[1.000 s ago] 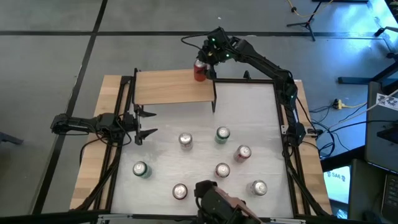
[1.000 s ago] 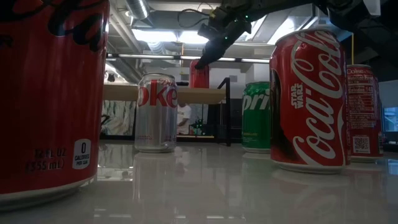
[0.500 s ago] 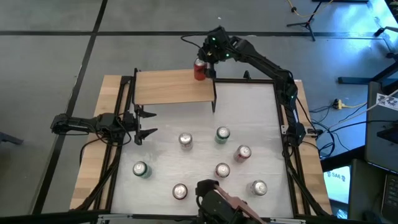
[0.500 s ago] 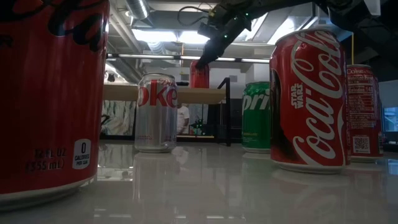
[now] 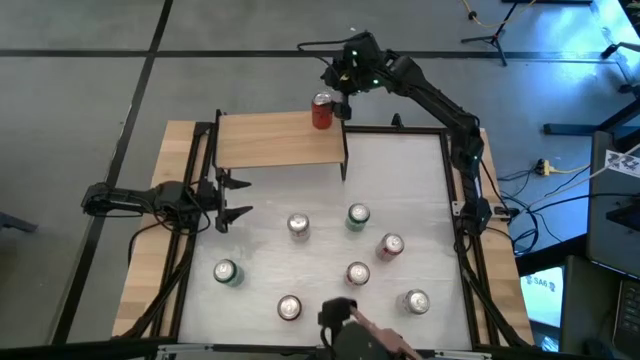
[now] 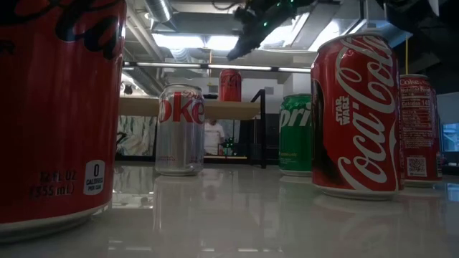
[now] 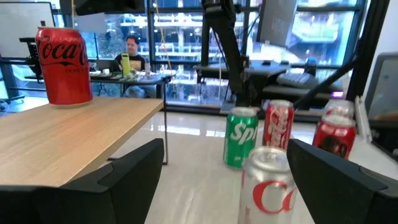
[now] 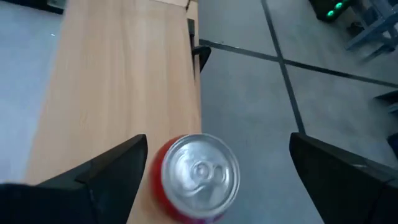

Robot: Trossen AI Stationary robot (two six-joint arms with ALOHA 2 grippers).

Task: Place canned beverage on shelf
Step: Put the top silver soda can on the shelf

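A red canned beverage (image 5: pixel 321 110) stands upright on its base at the far right corner of the shelf (image 5: pixel 275 140), a light-wood board on black legs. My right gripper (image 5: pixel 343 82) hangs open above and just beyond the can, touching nothing. In the right wrist view the can's silver top (image 8: pixel 200 177) lies below and between the spread fingers. In the low view the can (image 6: pixel 229 84) stands free, with the right gripper (image 6: pixel 240 46) above it. My left gripper (image 5: pixel 235 197) waits open and level at the table's left edge, beside the shelf's near left leg.
Several more cans stand on the white tabletop: a silver one (image 5: pixel 298 226), a green one (image 5: pixel 358 216), a red one (image 5: pixel 390 246) and others nearer the front. A dark object moves at the near edge. Most of the shelf board (image 7: pixel 68 137) is bare.
My right gripper has risen off the red can and drawn back a little toward the far edge, so its fingers no longer flank the can. The can stays upright in the same spot on the shelf.
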